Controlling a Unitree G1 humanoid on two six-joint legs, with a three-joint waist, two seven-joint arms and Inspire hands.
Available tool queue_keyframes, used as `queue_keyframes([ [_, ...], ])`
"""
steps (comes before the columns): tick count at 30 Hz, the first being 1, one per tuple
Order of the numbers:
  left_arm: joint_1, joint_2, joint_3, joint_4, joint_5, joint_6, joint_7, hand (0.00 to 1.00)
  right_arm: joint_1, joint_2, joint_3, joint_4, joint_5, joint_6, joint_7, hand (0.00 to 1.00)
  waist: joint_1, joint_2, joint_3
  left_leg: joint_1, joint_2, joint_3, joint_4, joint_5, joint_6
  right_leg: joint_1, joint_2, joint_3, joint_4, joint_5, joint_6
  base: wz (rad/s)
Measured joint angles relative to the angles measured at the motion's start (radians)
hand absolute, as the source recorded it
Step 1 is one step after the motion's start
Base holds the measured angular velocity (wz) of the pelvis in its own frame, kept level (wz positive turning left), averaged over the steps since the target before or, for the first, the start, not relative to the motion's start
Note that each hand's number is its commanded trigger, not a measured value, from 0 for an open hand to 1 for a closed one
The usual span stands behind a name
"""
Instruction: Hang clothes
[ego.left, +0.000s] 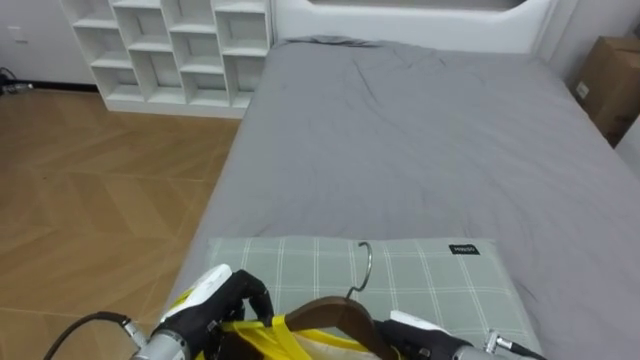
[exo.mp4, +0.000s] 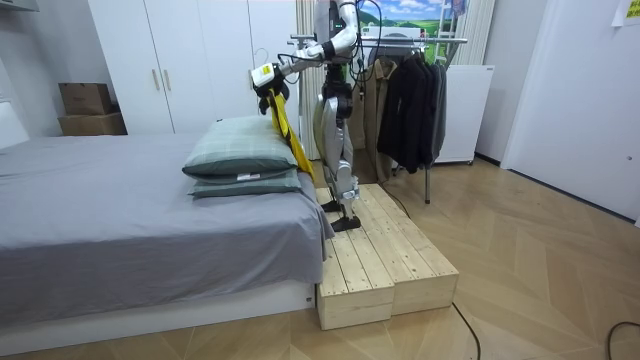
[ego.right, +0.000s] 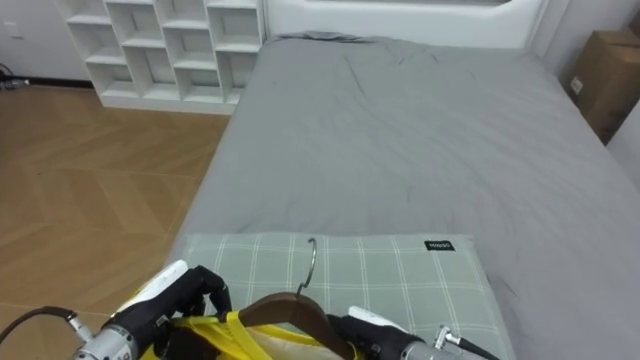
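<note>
Grey bed (ego.left: 420, 150) stretches open beyond plaid pillow (ego.left: 430, 280), wood floor (ego.left: 100, 180) at left. Left hand (ego.left: 215, 300) curled round yellow garment (ego.left: 265, 335) on wooden hanger (ego.left: 335, 315) above pillow's near edge. Right hand (ego.left: 420, 335) cut off by bottom edge, grip can't tell.

Yellow garment (ego.left: 262, 337) draped on brown wooden hanger (ego.left: 332, 312), hook (ego.left: 364, 266) upright, over checked pillow (ego.left: 440, 285)
</note>
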Motion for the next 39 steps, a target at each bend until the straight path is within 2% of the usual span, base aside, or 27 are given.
queue_keyframes([
  [10,0.0,-0.001,0.0,0.0,0.0,0.001,0.0,1.0,-0.002,0.006,0.0,0.006,-0.005,0.012,0.01,0.0,-0.003,0.0,-0.0001,0.0,0.0,0.0,0.002,0.0,0.0,-0.001,0.001,0.0,0.0,0.0,0.0,0.0],
  [12,0.0,-0.001,-0.001,0.0,0.0,0.002,0.0,1.0,-0.004,0.007,0.0,0.007,-0.007,0.019,0.01,0.24,-0.004,-0.001,-0.0001,0.0,0.0,0.001,0.002,0.0,0.0,0.0,0.001,0.001,0.0,0.0,0.0,0.0],
  [13,0.0,-0.002,-0.001,0.0,0.0,0.002,0.0,1.0,-0.005,0.007,0.0,0.007,-0.006,0.023,0.011,0.49,-0.004,-0.001,-0.0002,0.0,0.0,0.001,0.002,0.0,0.0,0.0,0.001,0.0,0.001,0.0,0.0,0.0],
  [15,0.0,-0.004,-0.001,0.0,0.0,0.002,0.0,1.0,-0.014,0.008,0.001,0.007,-0.006,0.034,0.014,0.62,-0.004,-0.001,-0.0002,0.0,0.0,0.001,0.003,0.0,0.0,-0.001,0.001,-0.001,0.001,0.0,0.0,0.0],
  [16,-0.001,-0.007,-0.001,0.0,0.0,0.002,0.0,1.0,-0.018,0.008,0.001,0.007,-0.006,0.038,0.014,0.75,-0.004,-0.002,-0.0007,0.0,0.0,0.001,0.003,0.0,0.0,0.0,0.001,-0.001,0.001,0.0,0.0,0.0],
  [17,-0.002,-0.009,-0.001,0.0,0.0,0.002,0.0,1.0,-0.02,0.008,0.0,0.007,-0.007,0.039,0.013,0.94,-0.003,-0.003,-0.001,-0.001,0.0,0.0,0.004,0.0,0.0,0.0,0.001,-0.002,0.002,0.0,0.0,0.0],
  [18,-0.003,-0.01,-0.001,0.0,0.0,0.002,0.0,1.0,-0.02,0.008,0.0,0.007,-0.009,0.04,0.013,1.0,-0.003,-0.003,-0.001,-0.002,0.0,0.0,0.005,0.0,0.0,0.0,0.001,-0.002,0.002,0.0,0.0,0.0],
  [30,-0.011,-0.018,-0.011,0.0,-0.001,0.001,0.0,1.0,-0.031,0.009,-0.001,0.007,-0.047,0.038,-0.007,1.0,-0.01,-0.011,-0.0015,-0.006,0.0,0.0,0.009,0.0,0.0,-0.001,0.001,0.001,0.002,0.0,0.0,0.0],
  [32,-0.013,-0.021,-0.011,0.0,-0.001,-0.001,0.002,1.0,-0.032,0.009,0.001,0.007,-0.056,0.037,-0.007,1.0,-0.013,-0.017,-0.0046,-0.005,0.0,0.0,0.009,0.0,0.0,-0.001,0.001,0.002,0.002,0.0,0.0,0.0],
  [39,-0.014,-0.024,-0.009,0.0,-0.002,-0.006,0.004,1.0,-0.03,0.012,0.006,0.008,-0.06,0.017,-0.004,1.0,-0.015,-0.022,-0.0049,0.001,0.001,0.006,0.007,0.0,0.0,0.001,0.002,0.01,0.002,0.0,0.0,-0.02],
])
